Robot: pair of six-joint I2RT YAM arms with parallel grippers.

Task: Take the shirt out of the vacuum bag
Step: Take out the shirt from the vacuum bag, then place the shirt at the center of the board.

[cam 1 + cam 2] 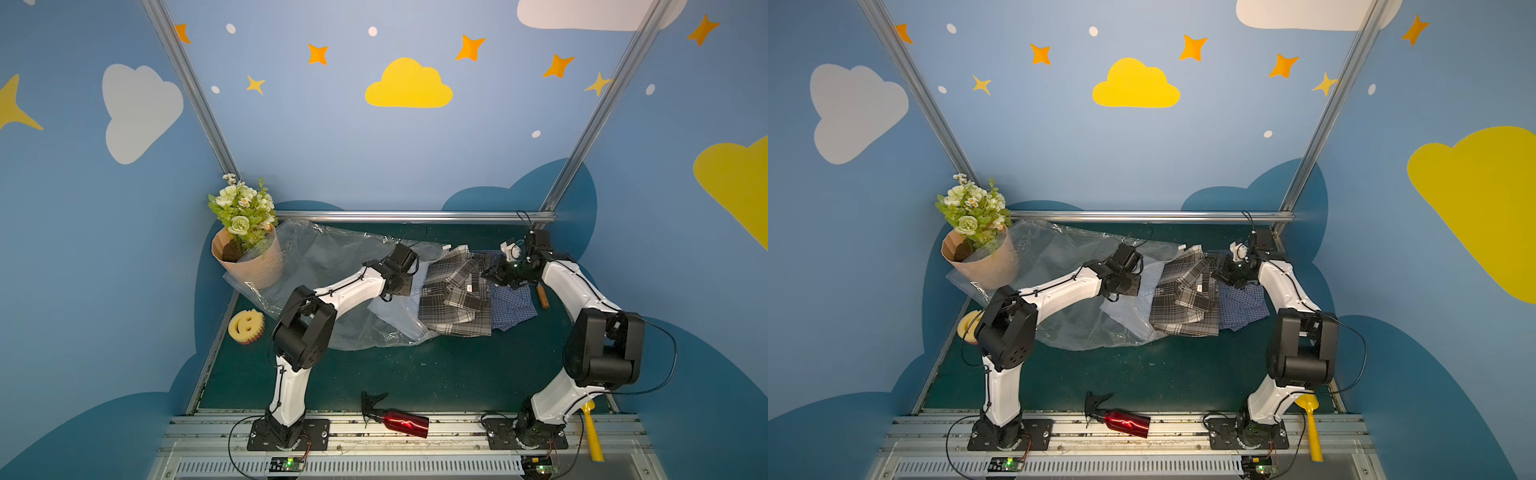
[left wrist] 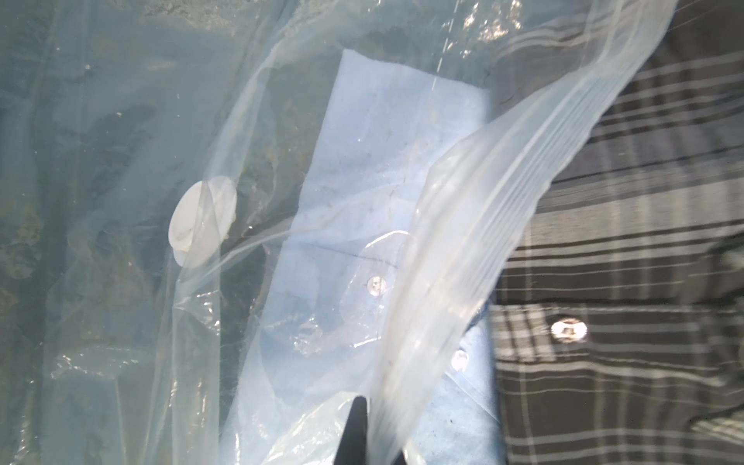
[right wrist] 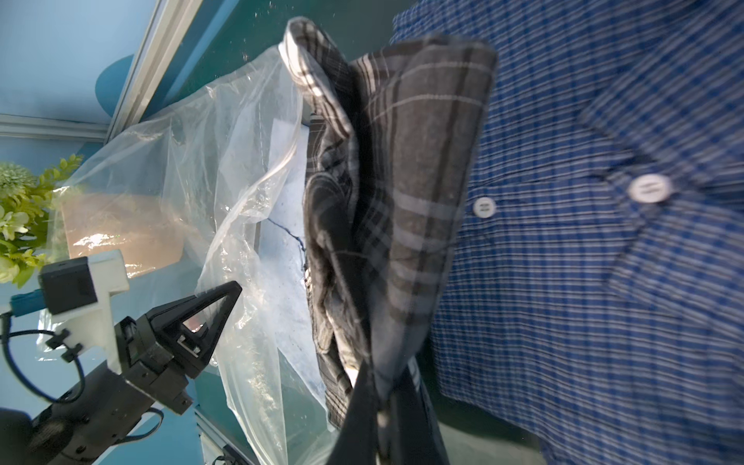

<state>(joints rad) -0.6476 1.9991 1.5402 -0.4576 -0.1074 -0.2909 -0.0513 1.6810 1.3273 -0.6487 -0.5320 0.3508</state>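
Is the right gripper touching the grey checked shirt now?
Touching. In the right wrist view the right gripper is shut on a fold of the grey checked shirt, with the cloth pinched between its jaws.

1. We see a grey, black and white plaid cloth shirt [image 1: 453, 303].
2. We see a blue-and-white fine-checked cloth shirt [image 1: 512, 306].
3. The clear crinkly plastic vacuum bag [image 1: 328, 257] bears a white round valve [image 2: 201, 221].

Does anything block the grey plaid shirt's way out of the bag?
Nothing visible does: the grey plaid shirt, held by the right gripper, lies mostly past the vacuum bag's mouth, which the left gripper pinches.
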